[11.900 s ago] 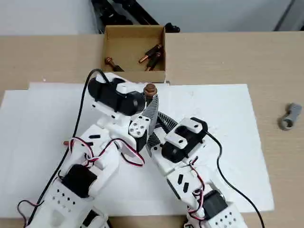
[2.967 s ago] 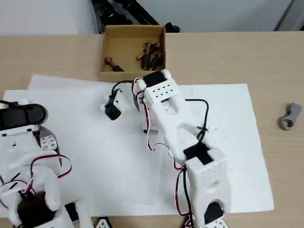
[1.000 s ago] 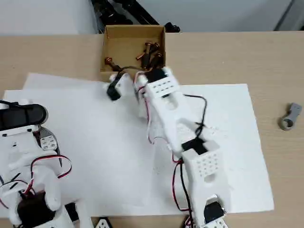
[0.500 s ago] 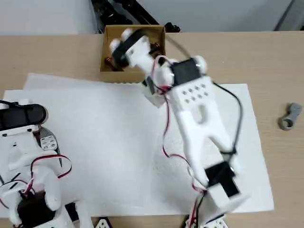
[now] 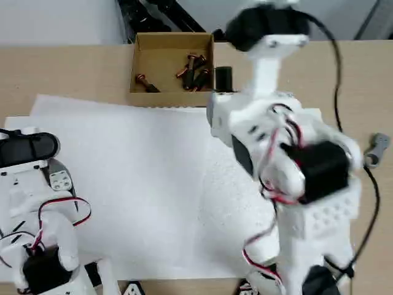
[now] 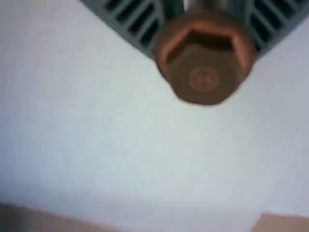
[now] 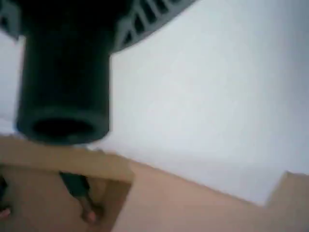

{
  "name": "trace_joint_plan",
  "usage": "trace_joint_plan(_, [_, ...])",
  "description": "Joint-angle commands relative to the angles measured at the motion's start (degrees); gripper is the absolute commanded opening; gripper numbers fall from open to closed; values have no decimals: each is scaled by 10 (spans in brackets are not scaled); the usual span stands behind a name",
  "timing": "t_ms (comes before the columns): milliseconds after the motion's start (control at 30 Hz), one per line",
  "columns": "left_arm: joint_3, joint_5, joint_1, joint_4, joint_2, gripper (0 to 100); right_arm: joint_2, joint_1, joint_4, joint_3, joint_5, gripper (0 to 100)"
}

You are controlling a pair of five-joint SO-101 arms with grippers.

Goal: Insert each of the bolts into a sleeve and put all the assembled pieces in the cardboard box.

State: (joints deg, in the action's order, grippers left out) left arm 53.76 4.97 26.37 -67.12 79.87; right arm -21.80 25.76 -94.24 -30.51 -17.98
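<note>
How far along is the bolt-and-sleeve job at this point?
Done: several assembled pieces lie in the cardboard box. In hand: the left hand grips a bolt, the right hand a sleeve, near the box. Left: join that pair and box it.

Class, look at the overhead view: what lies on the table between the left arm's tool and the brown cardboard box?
Nothing but bare white sheet lies between the left tool and the brown cardboard box; the high view shows it.
</note>
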Motion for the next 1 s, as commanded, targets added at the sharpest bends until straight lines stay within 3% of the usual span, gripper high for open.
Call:
trace_joint_plan(0, [-1,4,0,47,-4,5,-55,12,2,-20,9,3])
trace_joint_plan(133, [28,2,-1,104,-4,5,-99,73,2,38,20,4])
trace_joint_plan(300, [51,0,-40,165,-4,5,-155,124,62,218,18,5])
trace_joint_plan(600, [51,0,-161,210,-4,5,-342,130,487,662,22,3])
trace_joint_plan(733, [49,0,-183,212,-4,5,-409,130,652,812,76,2])
trace_joint_plan(967, [46,-42,-243,270,-4,5,-443,127,759,921,104,2])
